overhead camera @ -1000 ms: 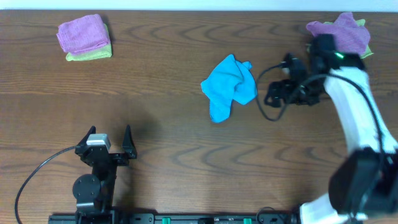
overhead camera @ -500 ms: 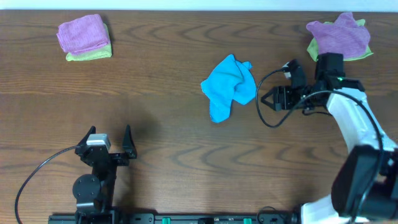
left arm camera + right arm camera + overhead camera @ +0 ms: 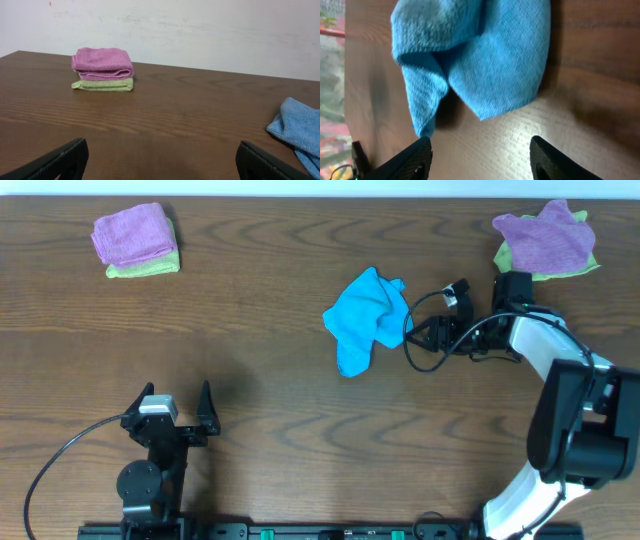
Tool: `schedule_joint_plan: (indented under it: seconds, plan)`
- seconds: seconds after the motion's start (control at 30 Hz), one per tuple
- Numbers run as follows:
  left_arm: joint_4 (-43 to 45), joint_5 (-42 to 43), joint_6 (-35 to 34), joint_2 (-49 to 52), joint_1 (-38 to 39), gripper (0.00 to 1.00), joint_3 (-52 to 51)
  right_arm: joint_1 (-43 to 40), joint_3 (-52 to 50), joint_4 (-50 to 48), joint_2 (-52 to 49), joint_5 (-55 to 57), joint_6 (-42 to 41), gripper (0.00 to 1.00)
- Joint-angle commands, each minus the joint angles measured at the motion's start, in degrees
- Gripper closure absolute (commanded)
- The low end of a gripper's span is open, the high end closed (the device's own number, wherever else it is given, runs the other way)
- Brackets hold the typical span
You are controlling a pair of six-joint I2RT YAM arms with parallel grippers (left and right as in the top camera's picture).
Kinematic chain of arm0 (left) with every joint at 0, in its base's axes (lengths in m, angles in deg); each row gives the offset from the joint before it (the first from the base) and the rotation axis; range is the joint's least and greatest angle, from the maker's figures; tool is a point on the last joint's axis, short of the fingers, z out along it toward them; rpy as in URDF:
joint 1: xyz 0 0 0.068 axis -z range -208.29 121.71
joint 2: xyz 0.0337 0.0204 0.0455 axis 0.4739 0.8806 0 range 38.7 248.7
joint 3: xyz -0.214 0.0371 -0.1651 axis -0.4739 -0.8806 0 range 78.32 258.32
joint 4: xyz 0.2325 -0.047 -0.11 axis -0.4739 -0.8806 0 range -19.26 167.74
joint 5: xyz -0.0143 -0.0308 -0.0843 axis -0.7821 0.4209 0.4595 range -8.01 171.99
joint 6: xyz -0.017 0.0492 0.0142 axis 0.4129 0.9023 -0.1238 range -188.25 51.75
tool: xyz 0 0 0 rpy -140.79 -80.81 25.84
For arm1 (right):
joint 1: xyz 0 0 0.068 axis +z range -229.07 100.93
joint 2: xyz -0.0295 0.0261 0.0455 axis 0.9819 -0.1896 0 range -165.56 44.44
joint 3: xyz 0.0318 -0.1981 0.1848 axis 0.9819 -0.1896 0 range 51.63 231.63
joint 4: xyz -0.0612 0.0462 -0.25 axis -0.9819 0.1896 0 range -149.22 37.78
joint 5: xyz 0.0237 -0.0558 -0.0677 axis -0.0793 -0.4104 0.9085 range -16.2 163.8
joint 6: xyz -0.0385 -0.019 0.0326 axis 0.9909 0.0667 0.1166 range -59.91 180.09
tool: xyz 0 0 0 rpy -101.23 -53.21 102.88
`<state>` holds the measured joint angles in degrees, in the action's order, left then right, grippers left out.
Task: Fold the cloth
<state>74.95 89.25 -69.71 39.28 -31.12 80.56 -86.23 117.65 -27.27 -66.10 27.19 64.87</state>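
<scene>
The sky-blue cloth (image 3: 368, 317) lies crumpled on the brown table, right of the middle. In the right wrist view the cloth (image 3: 485, 60) fills the upper half, bunched in folds. My right gripper (image 3: 428, 332) is open and empty, low over the table just right of the cloth; its fingertips (image 3: 480, 160) face the cloth's near edge without touching it. My left gripper (image 3: 172, 402) is open and empty near the front left edge; in the left wrist view (image 3: 160, 160) the cloth (image 3: 300, 127) shows at the far right. The white tag does not show.
A folded purple cloth on a lime-green cloth (image 3: 135, 240) lies at the back left, also in the left wrist view (image 3: 102, 67). A loose purple cloth on a lime-green one (image 3: 547, 235) lies at the back right, behind the right arm. A black cable loops by the right gripper.
My right arm has swung away from the back-right pile, down and left toward the blue cloth. The cloth and the left arm have not moved.
</scene>
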Motion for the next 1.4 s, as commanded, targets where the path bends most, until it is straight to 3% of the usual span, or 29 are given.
schedule_joint_plan:
  seconds: [0.0,0.27,0.63,0.73,0.87,1.0,1.1,1.37]
  plan:
    - [-0.96,-0.17,0.61,-0.37,0.24,0.05,-1.97,-0.39,-0.26,-1.36,-2.14,-1.86,-3.52,0.37]
    - [-0.96,-0.20,0.61,-0.37,0.24,0.05,-1.97,-0.42,-0.28,-4.48,-5.51,-3.41,-9.01,0.32]
    - [-0.96,-0.20,0.61,-0.37,0.24,0.05,-1.97,-0.33,-0.28,-12.55,-11.41,-9.99,-16.72,0.33]
    - [-0.96,-0.20,0.61,-0.37,0.24,0.04,-1.97,-0.31,-0.28,-13.94,-11.96,-10.82,-17.97,0.38]
    - [-0.96,-0.17,0.61,-0.37,0.24,0.04,-1.97,-0.33,-0.26,-16.35,-11.98,-10.62,-19.80,0.61]
    - [-0.96,-0.20,0.61,-0.37,0.24,0.05,-1.97,-0.33,-0.22,-19.89,-11.98,-10.62,-22.86,0.72]
    - [-0.96,-0.20,0.61,-0.37,0.24,0.05,-1.97,-0.33,0.17,-21.79,-11.98,-10.67,-25.64,0.96]
    - [-0.96,-0.20,0.61,-0.37,0.24,0.05,-1.97,-0.35,8.44,-17.22,-11.93,-14.49,-25.90,0.99]
